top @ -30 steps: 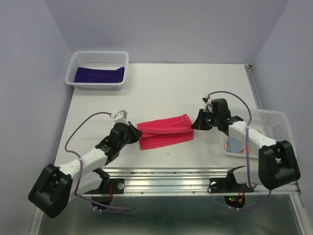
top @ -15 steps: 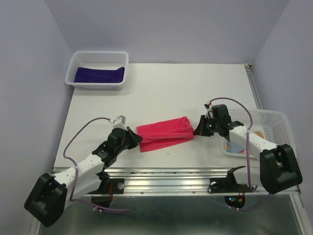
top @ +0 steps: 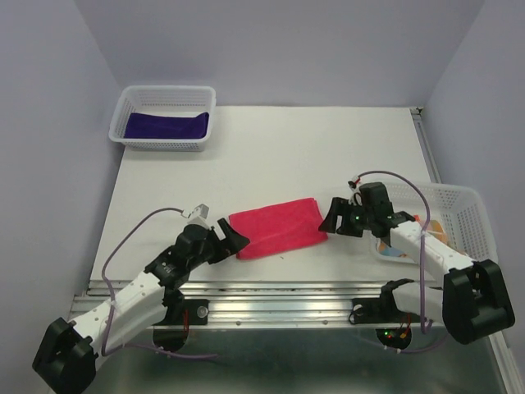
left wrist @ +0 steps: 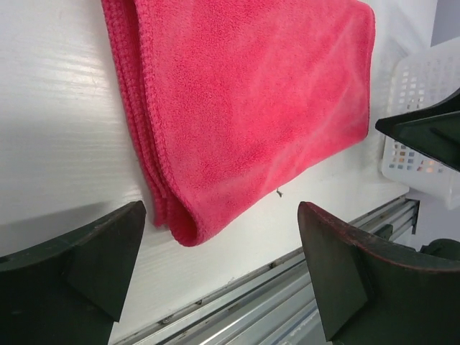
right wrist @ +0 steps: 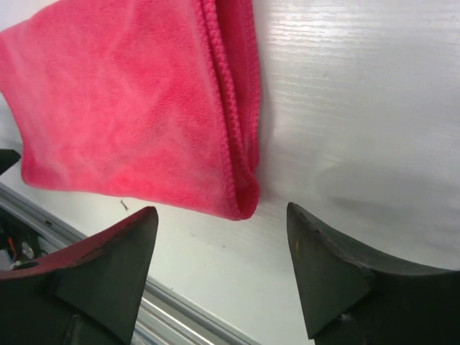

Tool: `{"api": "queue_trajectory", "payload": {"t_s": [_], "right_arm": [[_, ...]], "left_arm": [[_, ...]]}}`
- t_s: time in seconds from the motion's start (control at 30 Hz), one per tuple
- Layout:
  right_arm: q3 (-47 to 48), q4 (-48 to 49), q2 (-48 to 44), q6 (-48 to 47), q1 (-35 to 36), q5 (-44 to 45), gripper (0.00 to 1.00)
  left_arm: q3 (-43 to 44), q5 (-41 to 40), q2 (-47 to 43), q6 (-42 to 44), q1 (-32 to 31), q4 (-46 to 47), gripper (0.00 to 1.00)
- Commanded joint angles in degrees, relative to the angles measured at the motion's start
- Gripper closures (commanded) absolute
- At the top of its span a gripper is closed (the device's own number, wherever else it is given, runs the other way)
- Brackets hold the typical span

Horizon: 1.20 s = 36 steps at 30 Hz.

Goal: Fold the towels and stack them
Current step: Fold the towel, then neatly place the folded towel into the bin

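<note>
Soft, even light falls from above in the overhead view. The flat white bench (top: 328, 148) is bright but not blown out, and the arms throw only faint, short shadows. Below the ribbed metal rail (top: 287, 289) the picture turns dim and greenish. In the left wrist view the bright pink-red terry towel (left wrist: 251, 108) is sharp, its weave plain. The dark fingers (left wrist: 86, 259) of the left hand (left wrist: 219, 215) look slightly soft, with a grey shadow beside them. In the right wrist view a pale sheen lies along the bench's grain, and a blurred shadow sits by the right hand (right wrist: 221, 208).
</note>
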Motion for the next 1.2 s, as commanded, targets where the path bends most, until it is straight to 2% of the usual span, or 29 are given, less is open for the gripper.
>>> {"api": "queue_trajectory", "payload": {"t_s": [0.0,0.1,0.13,0.17,0.27,0.37,0.5,0.53,0.6,0.63,0.7,0.9,0.93,1.0,1.1,1.17], "right_arm": [[3.3,-2.6,-2.6,-0.9,0.5,-2.8,0.18],[5.8,-2.8,-2.6,-2.0,2.0,-2.8,0.11],[7.3,-2.6,-2.2,-2.1,2.6,-2.9,0.02],[7.9,-2.2,-1.7,-2.2,2.7,-3.3,0.00],[8.7,-0.1,-1.0,-1.9,2.8,-4.9,0.00],[9.8,-0.1,0.0,-2.0,2.8,-3.7,0.00],[11.3,-1.1,0.5,-2.4,2.9,-2.0,0.00],[11.5,-1.2,0.5,-2.1,2.8,-0.8,0.00],[11.8,-1.7,0.3,-1.7,2.8,0.4,0.00],[12.0,-1.9,0.2,-1.6,2.9,0.5,0.00],[12.2,-2.0,-0.2,-1.6,2.8,0.5,0.00],[13.1,-2.6,-0.7,-2.3,2.8,0.9,0.00],[13.2,-2.6,-0.9,-2.4,2.8,1.0,0.00],[13.6,-2.8,-1.0,-2.6,2.9,1.7,0.00],[13.9,-3.3,-1.7,-2.5,2.8,3.0,0.00],[14.0,-4.0,-2.2,-2.7,2.8,4.2,0.00]], "left_arm": [[2.9,-2.9,-2.7,-1.8,-0.3,-7.4,0.01],[5.0,-8.5,-0.2,-3.3,-0.3,-9.4,0.01],[6.1,-10.5,1.3,-3.5,-0.3,-8.8,0.01],[7.0,-11.1,5.0,-3.4,-0.3,-8.7,0.01],[10.7,-12.9,11.6,-1.9,-0.3,-7.4,0.01],[15.2,-12.7,22.3,1.1,-0.2,-5.7,0.01],[19.6,-11.8,30.4,3.2,-0.3,-6.2,0.11],[20.3,-11.8,31.6,3.1,-0.4,-7.1,0.20],[21.6,-11.7,34.5,3.0,-1.1,-7.3,0.28],[22.0,-12.0,35.3,3.1,-1.5,-8.0,0.36],[24.0,-13.5,37.8,2.4,-3.3,-9.7,0.41],[27.9,-16.6,45.0,3.2,-5.1,-13.8,0.67],[28.4,-16.7,46.1,3.5,-5.3,-14.1,0.80],[30.8,-17.8,49.4,3.6,-5.4,-15.8,1.00],[34.9,-21.4,52.5,5.7,-6.5,-18.0,1.00],[39.8,-26.8,53.4,8.0,-7.4,-20.6,1.00]]}}
